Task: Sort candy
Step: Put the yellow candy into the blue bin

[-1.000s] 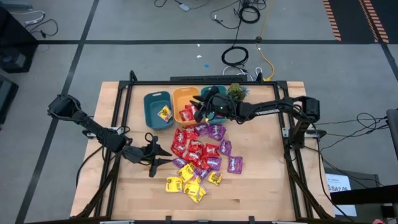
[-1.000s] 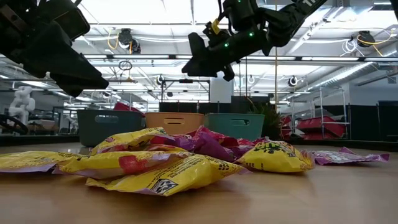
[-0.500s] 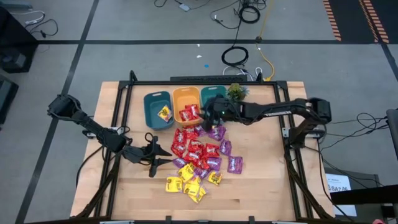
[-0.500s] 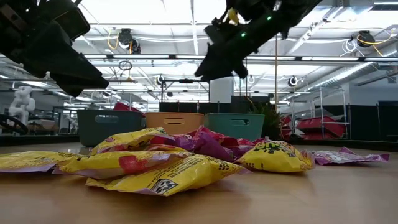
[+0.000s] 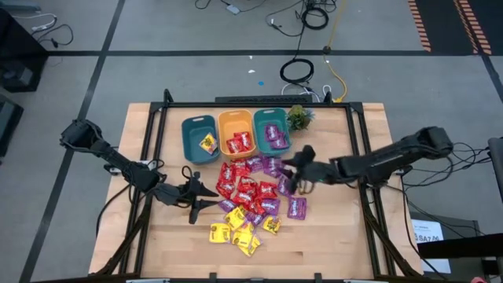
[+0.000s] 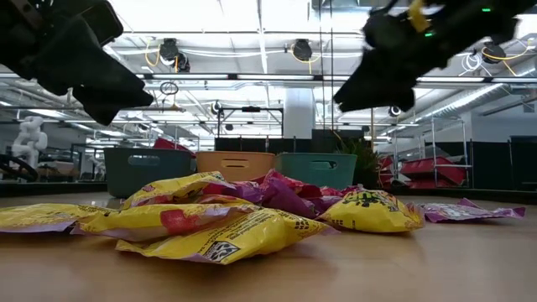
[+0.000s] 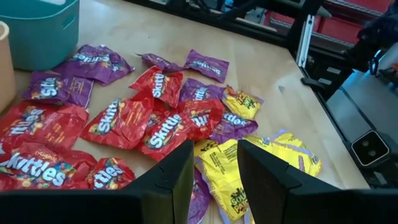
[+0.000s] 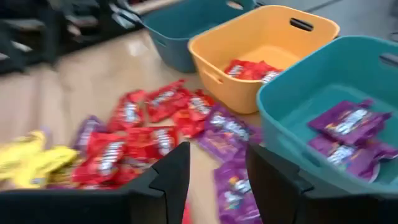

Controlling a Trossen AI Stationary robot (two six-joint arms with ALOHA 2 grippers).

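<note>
My right tool point(image 5: 302, 174) hovers released and empty over the candy point(image 5: 250, 192) heaped mid-table. My left tool point(image 5: 206, 196) waits, released, beside the pile, toward the table's left edge.

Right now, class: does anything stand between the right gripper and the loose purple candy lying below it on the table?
Nothing visible does. The right gripper, open and empty, hangs above the pile's right edge, with purple candy lying uncovered on the table beneath.
</note>
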